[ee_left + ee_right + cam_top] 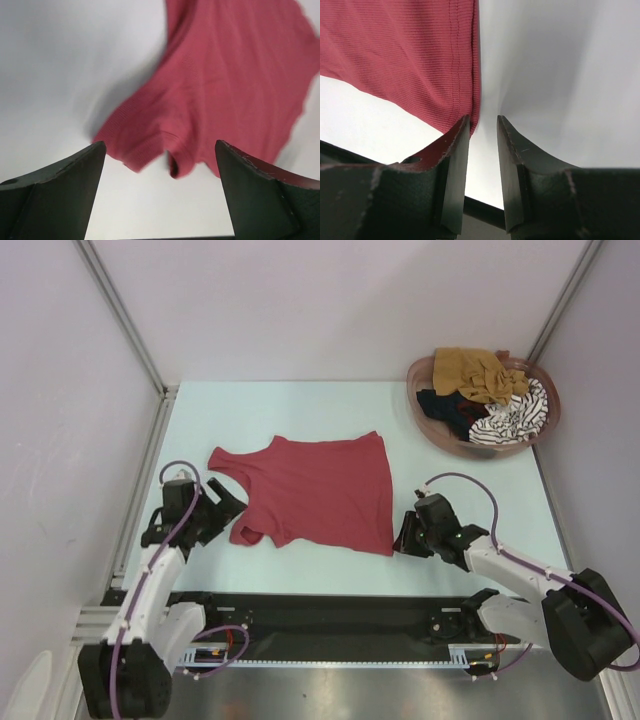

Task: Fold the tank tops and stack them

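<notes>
Just off the strap end of the dark red tank top (315, 492), which lies spread flat on the desk (470, 510), your left claw (228, 510) hangs wide apart and empty. At its near hem corner your right claw (403, 537) stands slightly parted, gripping nothing. Beyond its far hem corner, the mustard-brown tank top (470, 370), black tank top (445, 405) and striped tank top (515, 417) lie heaped in the basket (440, 443).

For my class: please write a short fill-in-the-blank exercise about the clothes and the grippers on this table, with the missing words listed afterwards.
The tank top spread flat on the table is dark ____. The mustard garment lies in the oval ____ at the far right corner. The left gripper holds its fingers wide ____.
Missing words: red; basket; open.
</notes>
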### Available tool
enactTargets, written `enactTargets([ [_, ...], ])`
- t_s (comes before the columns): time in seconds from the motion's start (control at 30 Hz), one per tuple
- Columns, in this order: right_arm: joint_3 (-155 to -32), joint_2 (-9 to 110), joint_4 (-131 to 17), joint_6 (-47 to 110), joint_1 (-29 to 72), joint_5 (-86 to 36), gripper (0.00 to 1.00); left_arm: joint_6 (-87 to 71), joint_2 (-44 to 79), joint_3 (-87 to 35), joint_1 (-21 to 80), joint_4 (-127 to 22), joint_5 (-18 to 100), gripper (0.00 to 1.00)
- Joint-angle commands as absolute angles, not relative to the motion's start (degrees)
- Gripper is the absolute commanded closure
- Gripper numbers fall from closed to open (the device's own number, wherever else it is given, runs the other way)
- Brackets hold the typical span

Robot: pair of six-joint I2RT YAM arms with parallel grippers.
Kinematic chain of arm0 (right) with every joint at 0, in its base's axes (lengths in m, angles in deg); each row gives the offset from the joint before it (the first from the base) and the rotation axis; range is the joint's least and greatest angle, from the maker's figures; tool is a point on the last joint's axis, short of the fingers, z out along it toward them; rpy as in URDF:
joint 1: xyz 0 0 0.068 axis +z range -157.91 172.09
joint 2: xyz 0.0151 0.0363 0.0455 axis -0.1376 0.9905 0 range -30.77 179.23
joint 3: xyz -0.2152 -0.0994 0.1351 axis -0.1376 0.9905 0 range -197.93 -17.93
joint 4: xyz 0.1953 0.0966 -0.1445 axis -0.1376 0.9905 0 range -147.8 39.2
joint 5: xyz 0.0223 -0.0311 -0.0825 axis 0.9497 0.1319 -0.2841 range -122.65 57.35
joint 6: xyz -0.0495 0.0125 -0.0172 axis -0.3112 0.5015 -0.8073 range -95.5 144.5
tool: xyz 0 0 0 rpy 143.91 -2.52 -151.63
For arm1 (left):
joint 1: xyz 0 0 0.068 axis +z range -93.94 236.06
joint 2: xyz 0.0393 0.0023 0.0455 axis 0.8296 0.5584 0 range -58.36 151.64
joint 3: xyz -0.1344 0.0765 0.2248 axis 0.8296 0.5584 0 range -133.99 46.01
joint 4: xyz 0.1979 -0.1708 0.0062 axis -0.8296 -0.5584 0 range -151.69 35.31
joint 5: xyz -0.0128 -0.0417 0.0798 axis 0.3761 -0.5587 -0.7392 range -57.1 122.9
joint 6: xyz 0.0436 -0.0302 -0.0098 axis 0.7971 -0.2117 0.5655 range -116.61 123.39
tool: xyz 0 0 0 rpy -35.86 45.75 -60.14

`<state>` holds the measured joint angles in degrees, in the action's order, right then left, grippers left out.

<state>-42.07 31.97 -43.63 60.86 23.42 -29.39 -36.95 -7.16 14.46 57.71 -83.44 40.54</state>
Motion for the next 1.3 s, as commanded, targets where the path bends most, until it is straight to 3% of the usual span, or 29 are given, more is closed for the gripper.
enactTargets([
  [0.0, -44.3, 32.9, -46.4, 60.2, 23.6, -28.6, 0.67, -43.4, -15.9, 16.9, 57.7, -82.1, 49.9, 0.04],
  [0.17, -45.9, 32.8, -46.3, 58.9, 24.3, -27.4, 0.64, -44.3, -18.9, 18.0, 57.7, -83.6, 49.8, 0.04],
  [0.37, -54.8, 34.0, -41.2, 57.9, 35.1, -37.3, 0.63, -43.8, -14.8, 18.6, 57.8, -85.6, 48.0, 0.04],
  [0.57, -55.4, 37.4, -44.4, 58.8, 35.9, -36.3, 0.64, -48.3, -15.4, 21.5, 57.6, -81.9, 55.0, 0.06],
  [0.97, -54.8, 39.1, -45.9, 59.1, 36.1, -35.3, 0.64, -57.9, -22.8, 24.1, 52.8, -79.2, 51.7, 0.08],
  [1.27, -54.2, 37.8, -45.1, 59.3, 36.1, -35.6, 0.64, -66.1, -23.8, 22.2, 38.3, -81.0, 29.0, 0.08],
])
